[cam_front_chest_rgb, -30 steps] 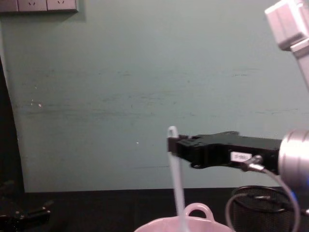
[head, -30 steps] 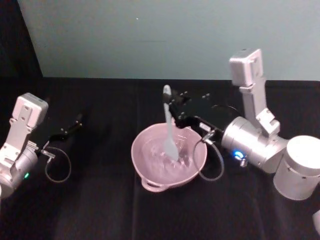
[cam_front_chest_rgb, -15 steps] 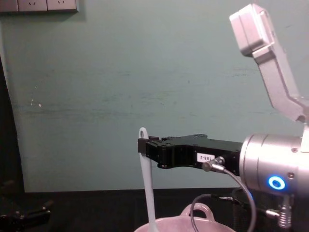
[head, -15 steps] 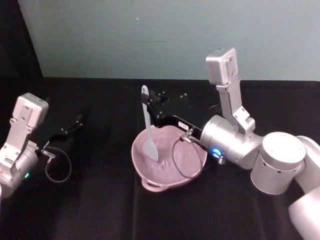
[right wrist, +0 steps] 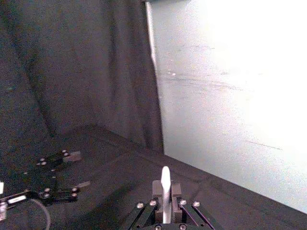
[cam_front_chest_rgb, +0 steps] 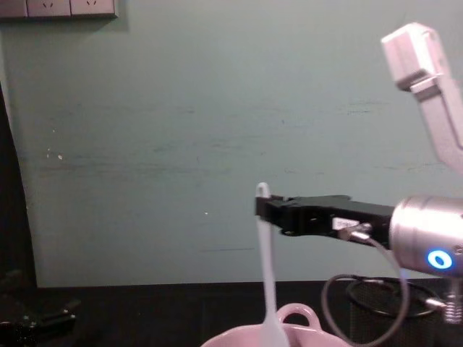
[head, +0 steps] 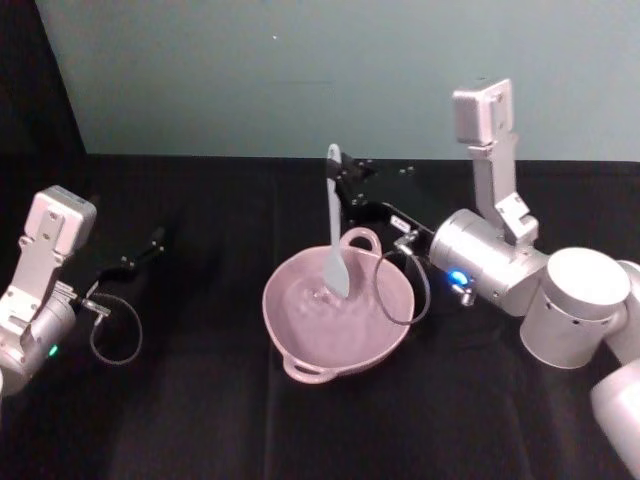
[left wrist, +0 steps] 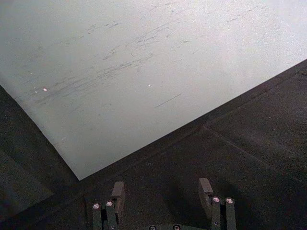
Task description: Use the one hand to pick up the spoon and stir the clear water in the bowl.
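Pinched in right fingers (cam_front_chest_rgb: 269, 208): spoon (head: 333, 232) handle top; blade hangs below, inside bowl (head: 300, 342). Far aside, left fingers (left wrist: 205, 188) spread, empty.

The bowl (head: 340, 360) is pale pink; the spoon (head: 333, 225) white; the right end effector (head: 340, 180) black; the tablecloth (head: 200, 400) black.

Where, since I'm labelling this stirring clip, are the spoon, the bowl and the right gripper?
spoon (head: 334, 228), head view, on the middle of its handle.
bowl (head: 268, 303), head view, on its left rim.
right gripper (cam_front_chest_rgb: 263, 208), chest view, between the fingertips clamping the spoon's upper handle.
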